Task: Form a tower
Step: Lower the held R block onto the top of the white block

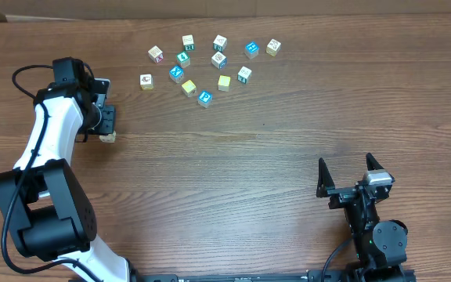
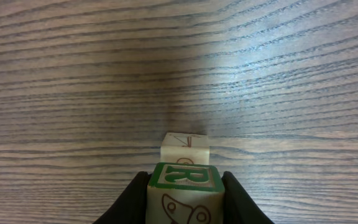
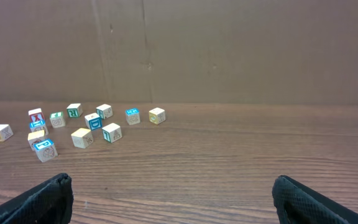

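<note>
The left tool point(image 2: 185, 194) is clamping the green-R cube point(image 2: 184, 177) near the pale cube point(image 2: 185, 144) on the counter point(image 2: 166, 62), probably needing to centre squarely above it before releasing.

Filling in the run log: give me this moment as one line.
left gripper: shut on green R cube | second cube: just beyond it | right gripper: open, empty | loose cubes: clustered, untouched
</note>
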`<action>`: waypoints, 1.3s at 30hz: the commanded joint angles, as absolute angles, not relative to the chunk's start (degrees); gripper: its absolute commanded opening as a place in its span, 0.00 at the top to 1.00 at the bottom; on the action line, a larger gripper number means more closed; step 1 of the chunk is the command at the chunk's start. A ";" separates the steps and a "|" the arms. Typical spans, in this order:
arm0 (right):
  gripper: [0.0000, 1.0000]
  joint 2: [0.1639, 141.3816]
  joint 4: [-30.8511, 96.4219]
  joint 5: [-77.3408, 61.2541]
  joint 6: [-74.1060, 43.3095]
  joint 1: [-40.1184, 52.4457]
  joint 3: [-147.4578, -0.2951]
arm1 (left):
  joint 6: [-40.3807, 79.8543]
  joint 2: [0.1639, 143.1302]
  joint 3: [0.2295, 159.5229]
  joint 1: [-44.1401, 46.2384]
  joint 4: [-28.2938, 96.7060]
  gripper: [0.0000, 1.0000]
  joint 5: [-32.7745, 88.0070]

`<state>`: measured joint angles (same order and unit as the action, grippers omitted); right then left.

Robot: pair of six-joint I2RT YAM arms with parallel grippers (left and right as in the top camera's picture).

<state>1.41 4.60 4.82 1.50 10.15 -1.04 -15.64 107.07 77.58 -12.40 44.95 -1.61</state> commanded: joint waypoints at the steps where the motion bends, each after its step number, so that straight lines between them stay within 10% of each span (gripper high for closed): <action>1: 0.00 1.37 4.36 4.82 1.58 10.00 -0.45 | -17.41 108.01 77.60 -12.62 44.71 0.83 -0.36; 39: 0.00 1.37 4.36 4.82 1.58 10.00 -0.45 | -15.40 111.44 78.11 -12.62 44.56 0.71 -0.40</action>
